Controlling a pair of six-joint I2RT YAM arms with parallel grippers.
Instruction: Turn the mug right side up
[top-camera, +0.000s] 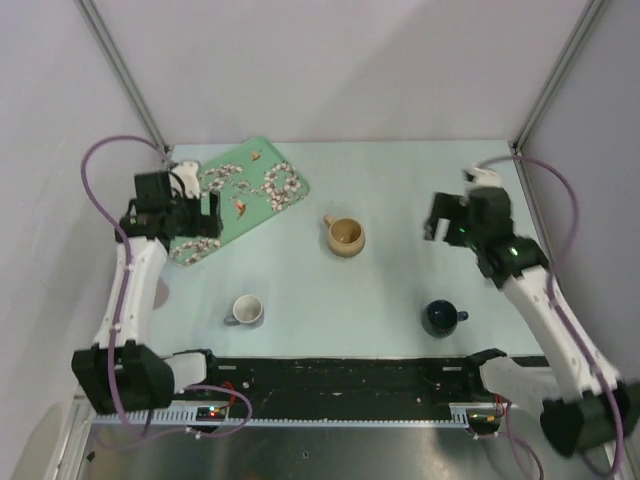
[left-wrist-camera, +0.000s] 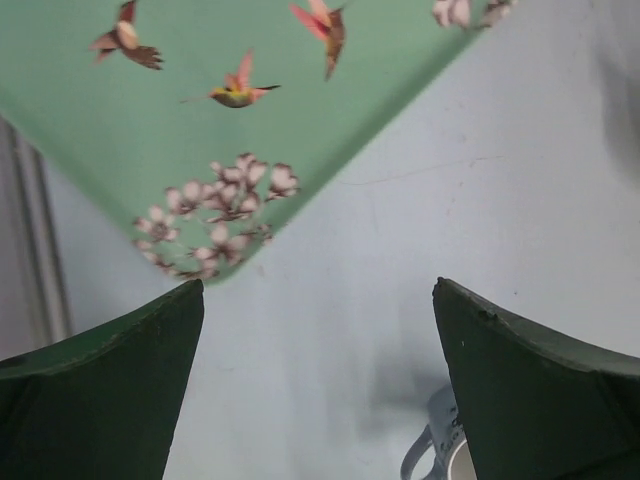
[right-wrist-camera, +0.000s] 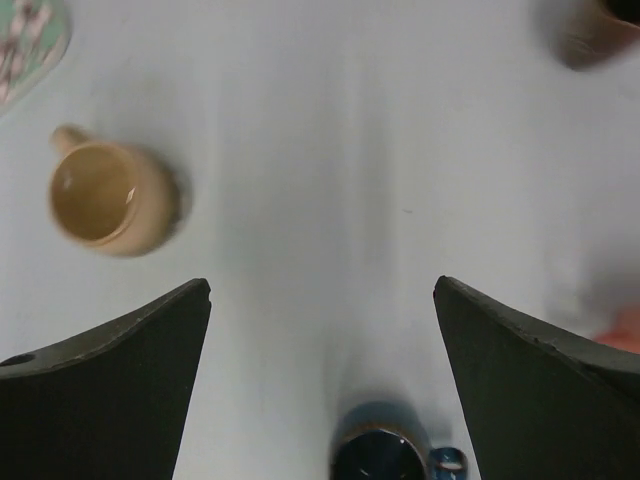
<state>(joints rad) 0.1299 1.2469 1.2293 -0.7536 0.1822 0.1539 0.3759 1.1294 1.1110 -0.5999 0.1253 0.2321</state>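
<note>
Holds left gripper (left-wrist-camera: 318, 285), right gripper (right-wrist-camera: 322, 283) apart; tan mug (top-camera: 345, 237) central, white mug (top-camera: 247, 311) at 7 o'clock, blue mug (top-camera: 441, 318) at 5, tray (top-camera: 225, 200) at 10.

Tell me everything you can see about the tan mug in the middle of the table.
The tan mug looks like matte ceramic, with a rounded body and a small loop handle pointing toward the far left. It stands upright, mouth up, and looks empty inside. It sits alone near the middle of the table, just right of the green tray, touching only the tabletop.

Both arms are raised, left gripper (top-camera: 199, 222) and right gripper (top-camera: 447, 227) with fingers spread wide.
</note>
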